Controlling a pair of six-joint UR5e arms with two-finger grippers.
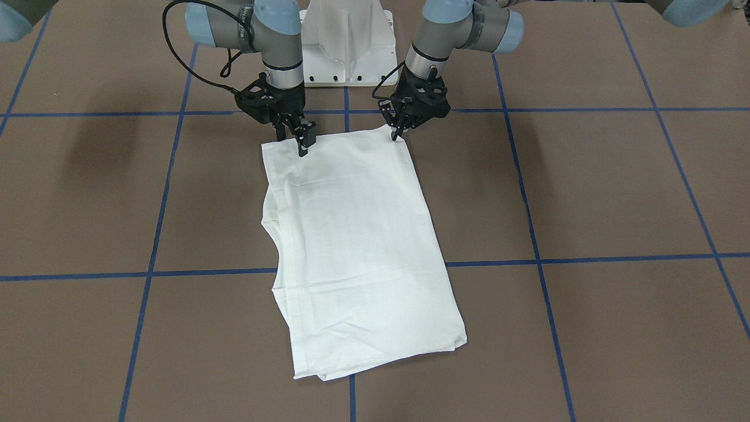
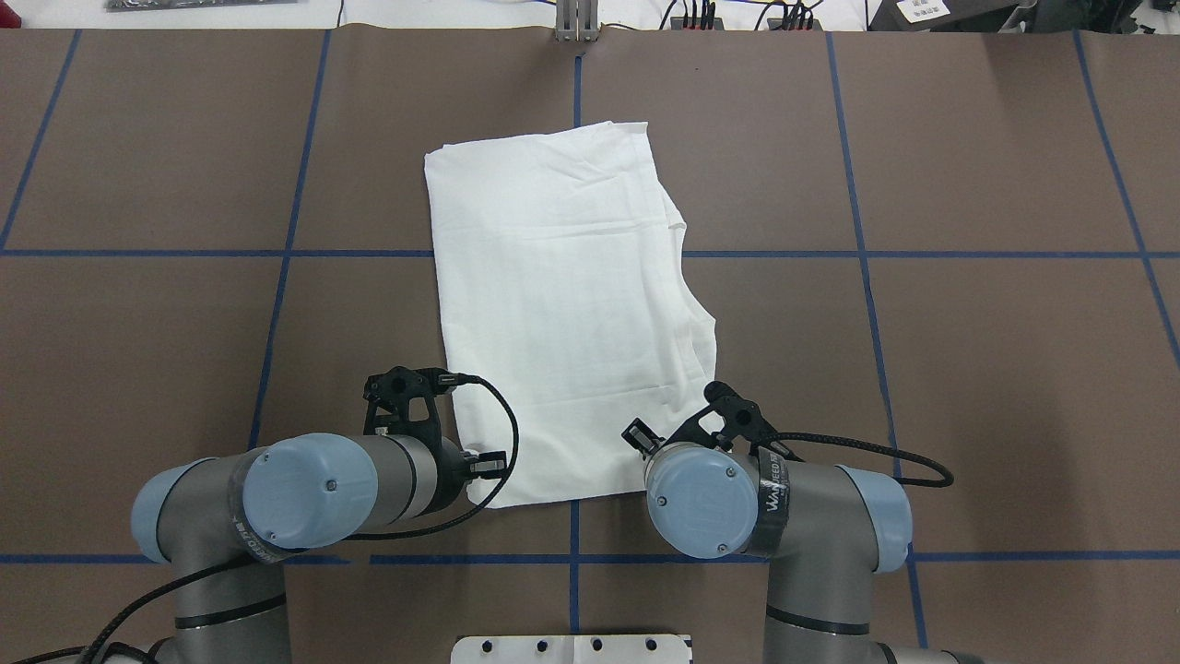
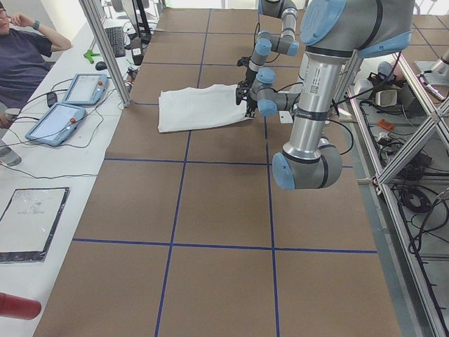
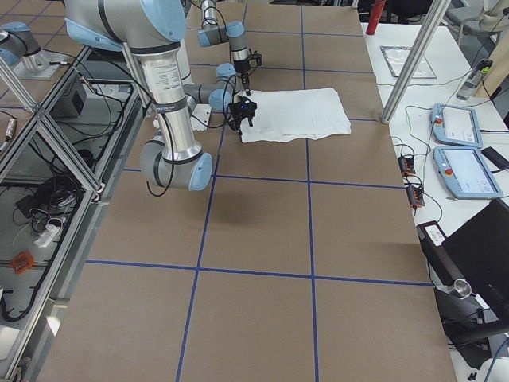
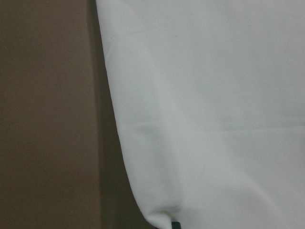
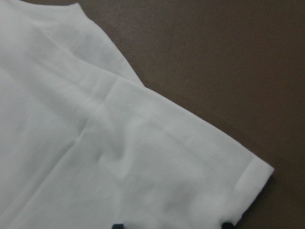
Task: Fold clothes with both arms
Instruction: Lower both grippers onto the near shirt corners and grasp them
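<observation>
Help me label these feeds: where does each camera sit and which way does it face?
Front-facing: across the brown table, facing the robot; both arms, white pedestal.
Overhead: behind its shoulders, looking forward-down; both arms.
Exterior left: table end; left arm near.
Exterior right: opposite end; right arm near.
Left wrist: down on white folded cotton shirt; one fingertip.
Right wrist: shirt's hemmed corner; two fingertips.
Shared: all show the shirt.

- Left gripper: from overhead its own arm covers the fingertips. Its wrist view shows only a dark sliver at the bottom edge, the rest lost in the shirt corner it pinches.
- Right gripper: its wrist view cuts the two spread fingertips off at the bottom edge.
- Side views: both grippers too small to judge.
- Person: cut off by the picture's edge.
</observation>
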